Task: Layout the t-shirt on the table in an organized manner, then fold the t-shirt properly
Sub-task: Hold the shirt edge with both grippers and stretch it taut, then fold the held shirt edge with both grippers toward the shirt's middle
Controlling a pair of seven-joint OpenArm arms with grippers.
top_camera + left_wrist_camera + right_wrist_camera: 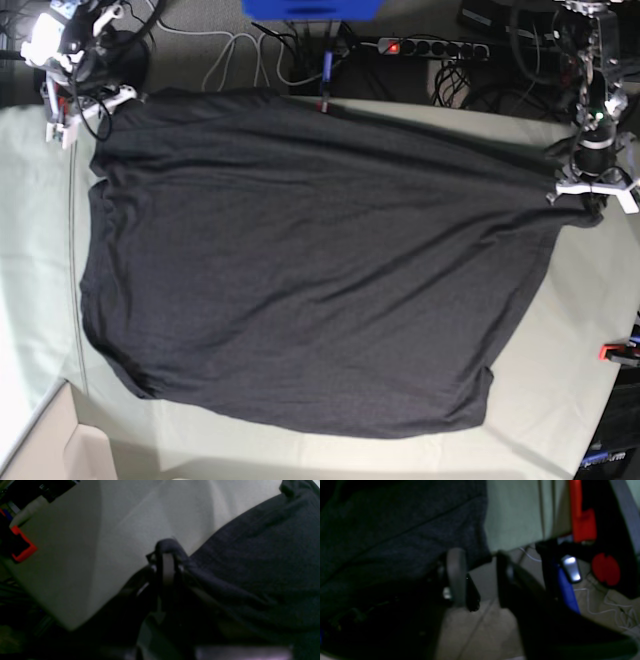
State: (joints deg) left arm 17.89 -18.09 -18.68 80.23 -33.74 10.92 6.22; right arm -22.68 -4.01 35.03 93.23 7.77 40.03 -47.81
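Lying spread across the table (560, 400), the t-shirt (300, 260) is showing as a broad charcoal sheet, plain side up, covering most of the middle of the pale grey-green cloth. In the base view its lower edge is running along the near side, while its far edge is reaching toward the back of the table, where cables and a power strip (430, 47) are sitting beyond.

At the far right corner, the left gripper (168, 555) is pinching a fold of the shirt, with dark fabric humping up over the closed fingertips (the wrist view is dim but the bunch is clear). Ripples are running from that corner across the cloth.

At the far left corner, the right gripper (480, 577) is hanging at the shirt's edge with its jaws standing apart; a pale pad (456, 576) is sitting against the fabric border, and the shirt's dark edge is lying between the fingers. A red clamp (582, 522) is showing at the table edge beside it.
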